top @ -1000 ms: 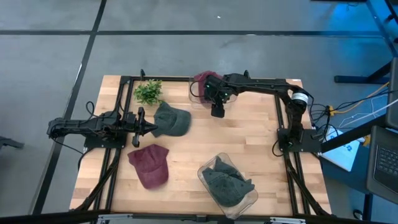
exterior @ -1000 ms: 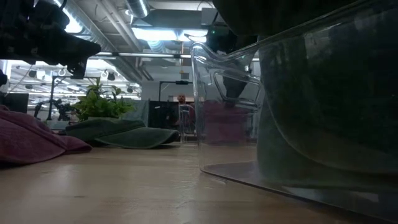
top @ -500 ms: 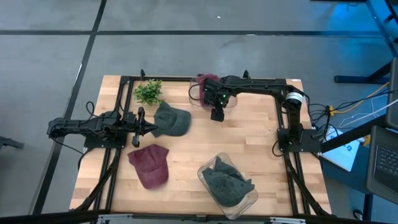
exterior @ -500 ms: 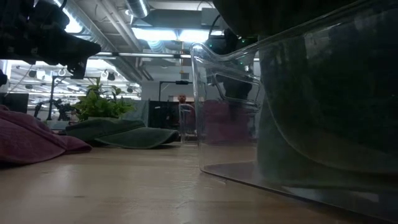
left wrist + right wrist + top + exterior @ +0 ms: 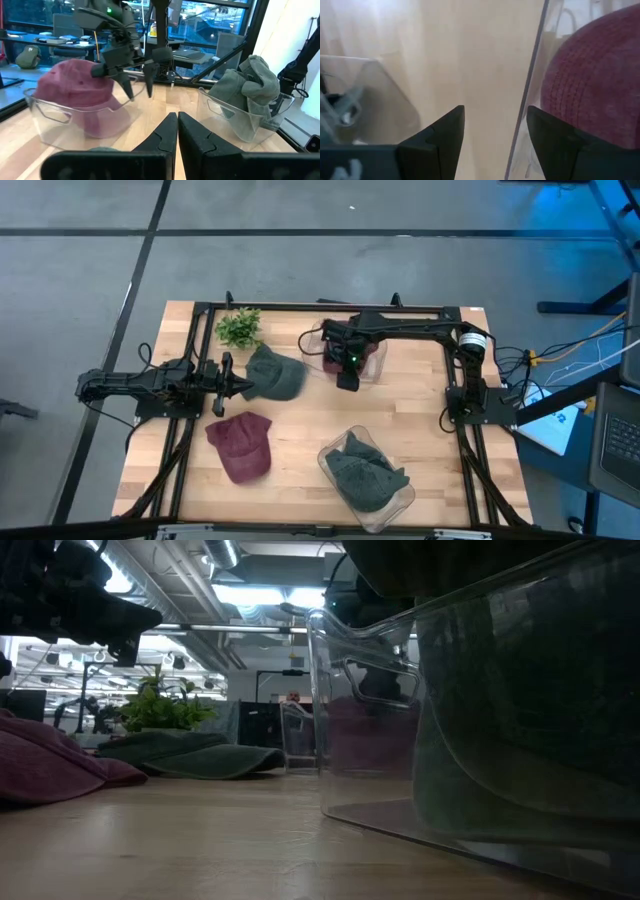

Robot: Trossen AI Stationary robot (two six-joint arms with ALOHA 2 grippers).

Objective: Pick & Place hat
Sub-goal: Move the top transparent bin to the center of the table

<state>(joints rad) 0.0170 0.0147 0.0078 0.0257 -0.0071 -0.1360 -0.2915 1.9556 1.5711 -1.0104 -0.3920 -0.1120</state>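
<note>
Right gripper (image 5: pixel 347 378) is open and empty, fingers pointing down at the table just beside the far clear bin (image 5: pixel 372 364). Wrist view confirms it: jaws spread, bare wood between them, bin wall by one finger, maroon fabric behind the plastic. Left wrist view shows the same, prongs (image 5: pixel 128 88) apart in front of the bin, holding nothing.

Progress, judging from layout:
- One maroon hat (image 5: pixel 75 92) sits inside the far bin. Done.
- Grey-green hats (image 5: pixel 366 470) fill the near clear bin (image 5: pixel 405 495) at the front edge. Done.
- Still loose on the table: a grey-green hat (image 5: pixel 278 372) left of centre, a second maroon hat (image 5: pixel 243 445) toward the front-left.
So roughly half sorted, two left, if each colour goes to its own bin.

Right arm reaches from its base on the right across the back of the table, elbow out, wrist bent down over the spot by the far bin.

Left gripper (image 5: pixel 243 385) is shut, empty, fingers pressed together, tips well above the loose grey-green hat. Left arm is folded back over its base at the left edge. Small plant (image 5: pixel 238 328) stands at back-left, clear of both arms.
</note>
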